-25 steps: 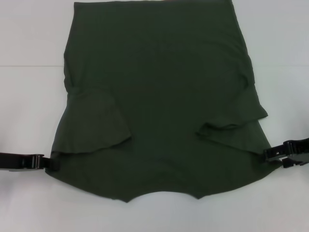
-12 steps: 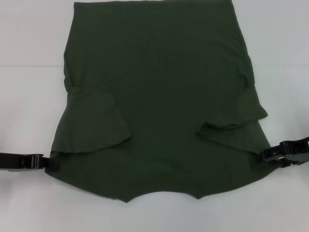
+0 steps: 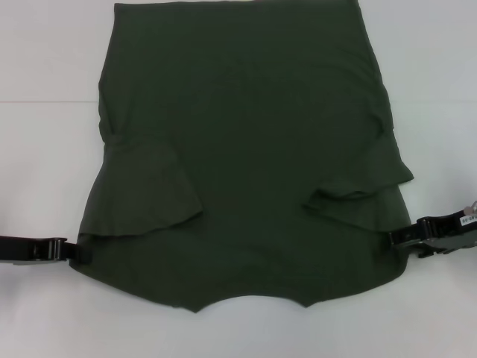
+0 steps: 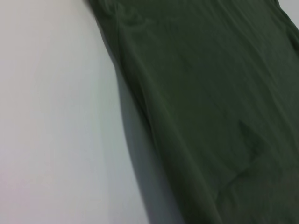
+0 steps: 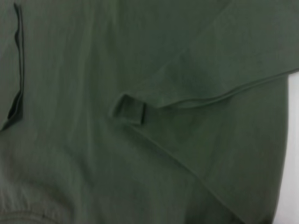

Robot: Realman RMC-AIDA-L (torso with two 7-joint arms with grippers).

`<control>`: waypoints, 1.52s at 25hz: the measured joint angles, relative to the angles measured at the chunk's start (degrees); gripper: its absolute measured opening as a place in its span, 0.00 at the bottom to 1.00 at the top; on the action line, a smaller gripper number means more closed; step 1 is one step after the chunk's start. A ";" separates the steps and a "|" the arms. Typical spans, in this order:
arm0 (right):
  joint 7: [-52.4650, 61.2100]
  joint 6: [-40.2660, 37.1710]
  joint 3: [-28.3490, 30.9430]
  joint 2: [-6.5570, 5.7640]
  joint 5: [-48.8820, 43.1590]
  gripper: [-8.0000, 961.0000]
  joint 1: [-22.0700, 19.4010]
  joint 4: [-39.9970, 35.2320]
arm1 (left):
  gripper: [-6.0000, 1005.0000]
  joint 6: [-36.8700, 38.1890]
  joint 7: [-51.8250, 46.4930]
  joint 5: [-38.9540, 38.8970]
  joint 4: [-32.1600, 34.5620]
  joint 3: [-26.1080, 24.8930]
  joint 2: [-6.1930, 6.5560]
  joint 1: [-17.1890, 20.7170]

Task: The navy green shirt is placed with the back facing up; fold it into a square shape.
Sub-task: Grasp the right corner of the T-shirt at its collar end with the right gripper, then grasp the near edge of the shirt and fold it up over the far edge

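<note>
The navy green shirt [image 3: 246, 149] lies flat on the white table, its curved neckline [image 3: 250, 298] nearest me. Both short sleeves are folded inward over the body, the left sleeve [image 3: 149, 194] and the right sleeve [image 3: 365, 186]. My left gripper [image 3: 80, 252] rests low at the shirt's left shoulder edge, touching the cloth. My right gripper [image 3: 396, 238] reaches over the right shoulder edge, just below the folded sleeve. The left wrist view shows the shirt [image 4: 210, 93] beside bare table. The shirt [image 5: 117, 163] with a sleeve hem fills the right wrist view.
White table [image 3: 45, 149] surrounds the shirt on the left, right and front. The shirt's hem runs along the top edge of the head view. Nothing else stands on the surface.
My right gripper has slid left, further in over the shirt's right shoulder edge, and the cloth edge there has shifted slightly inward. The left gripper has not moved.
</note>
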 joint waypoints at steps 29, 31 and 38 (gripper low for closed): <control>0.82 1.50 -0.01 0.10 -0.22 0.34 0.50 -0.09 | 0.04 0.07 0.27 0.00 0.31 -0.53 0.00 -0.05; 0.77 1.50 -0.01 0.06 -0.22 0.23 0.50 -0.09 | 0.04 0.08 0.26 0.00 0.31 -0.52 0.00 -0.06; 0.36 1.43 0.04 -0.13 -0.15 0.09 0.51 -0.10 | 0.04 0.56 0.26 0.00 0.31 -0.53 0.05 -0.09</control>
